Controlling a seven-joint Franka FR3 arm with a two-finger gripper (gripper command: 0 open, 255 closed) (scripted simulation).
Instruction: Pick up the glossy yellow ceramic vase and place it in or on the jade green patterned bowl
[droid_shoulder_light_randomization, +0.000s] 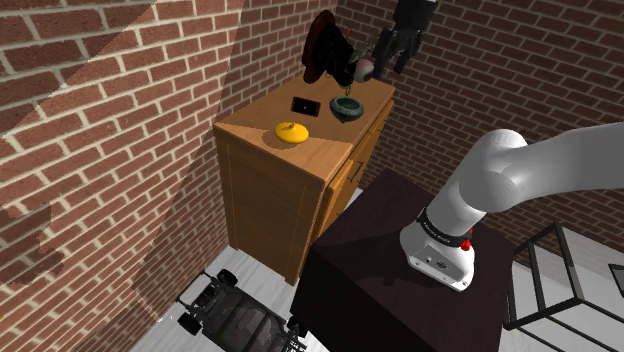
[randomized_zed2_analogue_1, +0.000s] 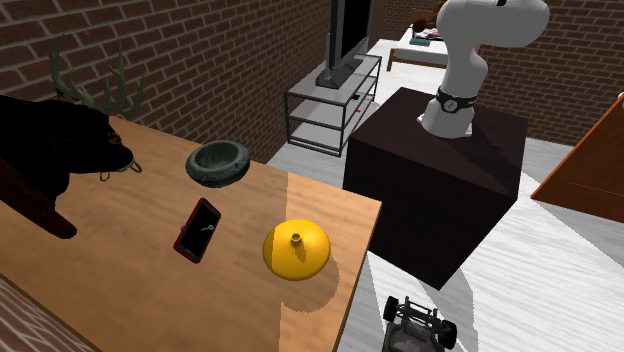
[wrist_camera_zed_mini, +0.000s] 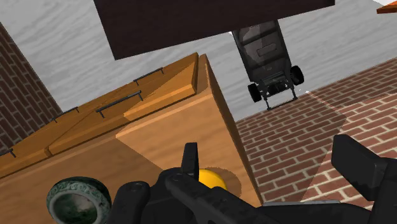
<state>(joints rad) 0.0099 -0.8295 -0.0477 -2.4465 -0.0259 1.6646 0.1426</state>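
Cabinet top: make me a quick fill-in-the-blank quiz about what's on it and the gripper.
1. The vase on the cabinet is ____ in colour.
2. The green bowl has no vase in it: it is ____.
3. The gripper hangs above the cabinet, its fingers ____.
Missing words: yellow; empty; open.

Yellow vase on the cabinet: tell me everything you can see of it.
The squat glossy yellow vase is a flattened round bulb with a short narrow neck on top, ceramic-looking. It stands upright on the wooden cabinet top, near one edge, apart from the red-cased phone and the green patterned bowl. Only the cabinet top touches it.
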